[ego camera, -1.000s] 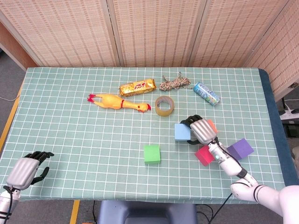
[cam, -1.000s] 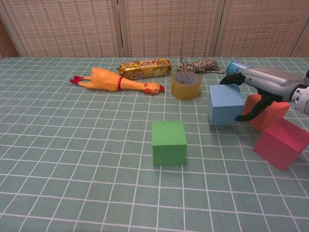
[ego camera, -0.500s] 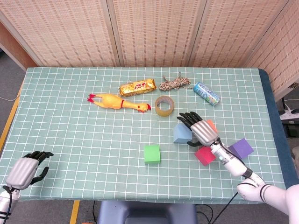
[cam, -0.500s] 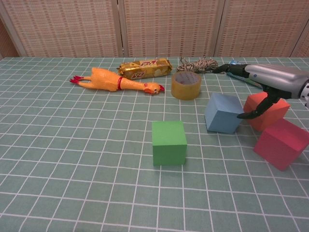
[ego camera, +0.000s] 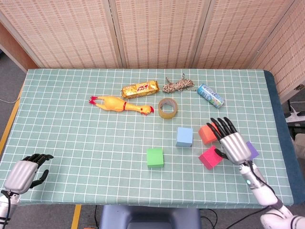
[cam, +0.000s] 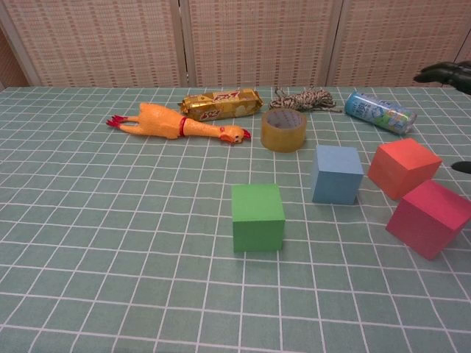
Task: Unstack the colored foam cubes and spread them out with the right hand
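The foam cubes lie apart on the green checked cloth: a green cube point(ego camera: 155, 157) point(cam: 257, 215) nearest the front, a blue cube point(ego camera: 184, 136) point(cam: 337, 173), an orange cube point(ego camera: 207, 134) point(cam: 404, 168) and a pink cube point(ego camera: 209, 157) point(cam: 430, 218). A purple cube point(ego camera: 253, 150) shows only as a sliver behind my right hand point(ego camera: 232, 141). That hand hovers right of the orange and pink cubes with its fingers spread and nothing in it; only its fingertips point(cam: 445, 73) reach into the chest view. My left hand point(ego camera: 21, 174) hovers at the table's front left corner, empty, fingers loosely apart.
Along the back stand a rubber chicken point(ego camera: 121, 104), a gold snack bar point(ego camera: 139, 89), a coil of rope point(ego camera: 178, 85), a tape roll point(ego camera: 167, 108) and a small can point(ego camera: 210, 95). The table's right edge point(ego camera: 276, 114) is close to the right hand.
My right hand let go of the blue cube and drew back to the right, fingers spreading. The blue cube shifted slightly and now sits flat by itself. The left hand barely moved.
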Controlling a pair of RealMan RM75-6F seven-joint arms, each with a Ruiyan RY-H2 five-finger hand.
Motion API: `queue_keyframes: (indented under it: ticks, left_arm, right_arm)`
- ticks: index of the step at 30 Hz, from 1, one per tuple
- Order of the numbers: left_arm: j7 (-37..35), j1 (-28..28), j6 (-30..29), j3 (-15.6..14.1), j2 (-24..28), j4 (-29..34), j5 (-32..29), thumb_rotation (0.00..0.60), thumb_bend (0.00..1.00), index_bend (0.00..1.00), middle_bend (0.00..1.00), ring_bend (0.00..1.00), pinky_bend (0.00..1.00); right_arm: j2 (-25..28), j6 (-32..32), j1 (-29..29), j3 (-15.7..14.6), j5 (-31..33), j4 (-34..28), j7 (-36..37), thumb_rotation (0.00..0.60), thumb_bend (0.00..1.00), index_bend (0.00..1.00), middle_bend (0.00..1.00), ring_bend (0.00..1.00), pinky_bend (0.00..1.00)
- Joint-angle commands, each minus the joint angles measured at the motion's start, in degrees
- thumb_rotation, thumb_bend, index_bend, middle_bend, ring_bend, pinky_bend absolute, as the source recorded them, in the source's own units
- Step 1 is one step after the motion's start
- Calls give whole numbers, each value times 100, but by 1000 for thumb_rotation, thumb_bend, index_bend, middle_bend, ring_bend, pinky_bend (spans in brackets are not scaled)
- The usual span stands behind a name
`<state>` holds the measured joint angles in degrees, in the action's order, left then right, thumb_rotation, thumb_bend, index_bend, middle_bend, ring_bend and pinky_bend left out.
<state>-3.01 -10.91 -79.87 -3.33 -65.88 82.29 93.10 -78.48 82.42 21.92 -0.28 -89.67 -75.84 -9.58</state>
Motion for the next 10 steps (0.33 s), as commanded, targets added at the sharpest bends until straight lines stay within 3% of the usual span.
queue_keyframes:
  ticks: [1,6,10]
  left_arm:
    - [-7,14,-34,-1,12,9,20,600,464,308,362,315,468]
    - [-9,24,-108,12,1,6,66,600,463,312,363,315,468]
    - [15,30,-128,13,-4,4,80,600,463,312,364,315,467]
  right_arm:
    - [128,845,-958,-268,275,-153,-530,600,88,0,0,0,3]
    - [446,1220,-1288,-271,166,-573,-276,600,88,0,0,0,4]
    - [374,1602,-1436,-182,-83,-515,-240,600,88,0,0,0,7]
